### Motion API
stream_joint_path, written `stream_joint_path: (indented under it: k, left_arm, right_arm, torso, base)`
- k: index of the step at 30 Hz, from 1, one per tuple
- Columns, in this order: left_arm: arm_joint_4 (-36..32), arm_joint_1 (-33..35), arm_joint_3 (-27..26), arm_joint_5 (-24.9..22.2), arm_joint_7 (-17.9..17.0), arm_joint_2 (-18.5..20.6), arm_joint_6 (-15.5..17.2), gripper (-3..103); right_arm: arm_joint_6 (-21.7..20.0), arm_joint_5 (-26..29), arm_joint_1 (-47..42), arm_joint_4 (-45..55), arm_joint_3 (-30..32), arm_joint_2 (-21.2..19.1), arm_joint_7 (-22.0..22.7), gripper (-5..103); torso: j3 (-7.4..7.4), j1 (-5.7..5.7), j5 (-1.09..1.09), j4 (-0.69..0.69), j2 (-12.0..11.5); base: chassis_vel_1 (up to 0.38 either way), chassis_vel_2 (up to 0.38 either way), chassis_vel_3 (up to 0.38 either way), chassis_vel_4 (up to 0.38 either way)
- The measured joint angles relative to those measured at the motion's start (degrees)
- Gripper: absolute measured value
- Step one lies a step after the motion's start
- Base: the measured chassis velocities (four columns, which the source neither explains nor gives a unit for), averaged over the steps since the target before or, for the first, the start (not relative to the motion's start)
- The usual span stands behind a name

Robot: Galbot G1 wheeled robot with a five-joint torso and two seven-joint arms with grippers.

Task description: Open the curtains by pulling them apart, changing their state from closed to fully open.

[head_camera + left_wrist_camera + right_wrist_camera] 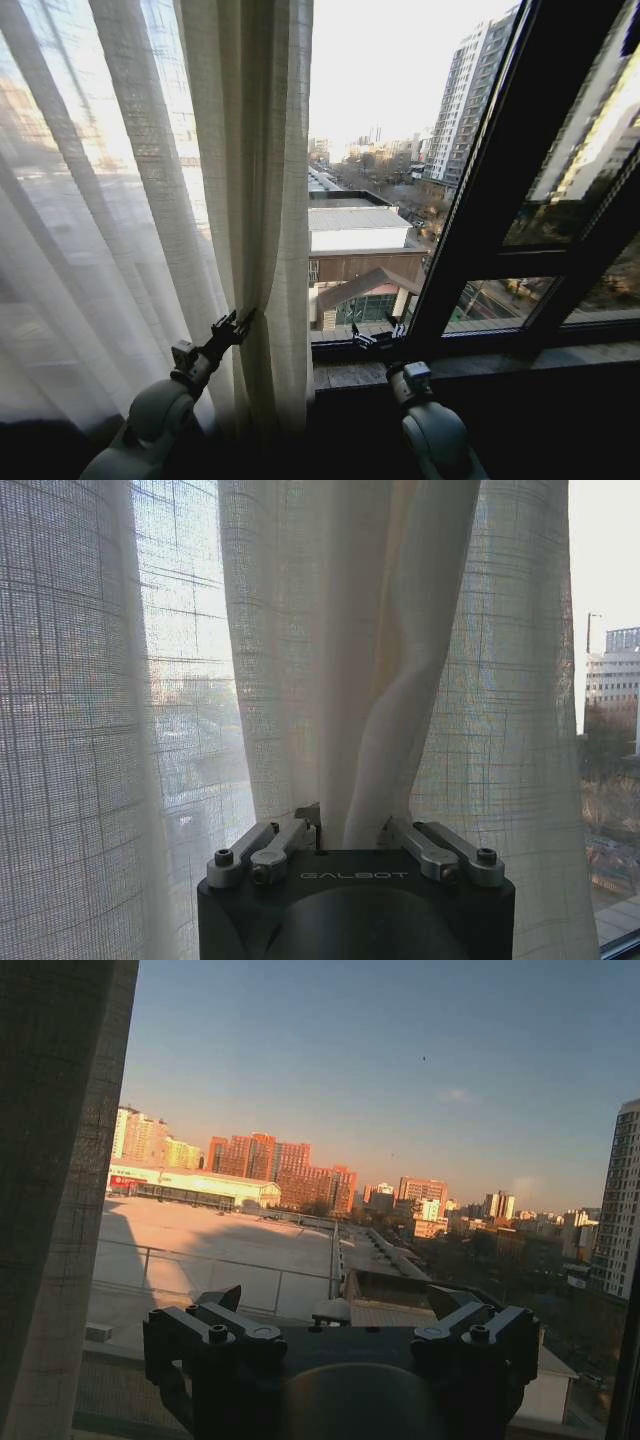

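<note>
Sheer off-white pleated woven curtains were seen gathered at window's left side. Left gripper was clamped on one bunched fold. Right gripper was held apart near sill, empty. Fabric was judged light, soft, slippery; thick gathered pleats were judged best hold.

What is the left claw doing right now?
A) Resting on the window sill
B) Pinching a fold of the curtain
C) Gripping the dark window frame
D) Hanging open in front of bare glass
B: the left claw has a bunched fold of the curtain caught between its fingers, seen at the panel's inner edge in the head view, while the right claw is open before the bare window.
</note>
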Motion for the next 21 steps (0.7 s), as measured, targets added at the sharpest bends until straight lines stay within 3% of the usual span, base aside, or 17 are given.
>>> stream_joint_path:
  k: [6, 10, 13, 14, 18, 21]
  left_arm:
    - [0.22, 0.05, -0.36, -0.07, 0.00, -0.16, 0.00, 2]
    - [0.44, 0.01, -1.30, -0.04, -1.69, -1.02, 0.03, 0]
    - [0.66, -0.03, -3.63, 0.49, -8.07, -2.94, 0.16, 0]
    - [0.66, -0.03, -3.63, 0.49, -8.07, -2.94, 0.16, 0]
    - [1.13, 0.45, -7.75, 1.26, -20.53, -4.74, 0.94, 0]
    - [1.29, 0.60, -10.71, 1.27, -24.59, -5.12, 1.32, 0]
  right_arm:
    - [0.00, 0.04, -0.12, 0.06, 0.29, 0.15, 0.02, 100]
    - [0.00, 0.05, -0.27, 0.18, 0.30, 0.25, 0.02, 100]
    - [0.03, 0.05, -0.34, 0.29, 0.22, 0.30, 0.02, 100]
    - [0.03, 0.05, -0.34, 0.29, 0.22, 0.30, 0.02, 100]
    - [0.10, 0.06, 0.00, 0.01, -0.54, 0.56, -0.16, 100]
    - [0.12, 0.06, 0.39, -0.28, -1.28, 0.69, -0.26, 100]
  torso:
    - [0.00, 0.00, 0.00, 0.00, 0.00]
    - [0.00, 0.00, 0.00, 0.00, 0.00]
    - [0.00, 0.00, 0.00, 0.00, 0.00]
    - [0.00, 0.00, 0.00, 0.00, 0.00]
    - [0.00, 0.00, 0.00, -0.01, 0.00]
    - [0.00, 0.00, 0.00, 0.00, 0.00]
  base:
    - [0.000, 0.000, 0.000, 0.000]
    - [0.000, 0.000, 0.000, 0.000]
    - [0.000, 0.000, 0.000, 0.000]
    - [0.000, 0.000, 0.000, 0.000]
    - [0.000, 0.000, 0.000, 0.000]
    - [0.000, 0.000, 0.000, 0.000]
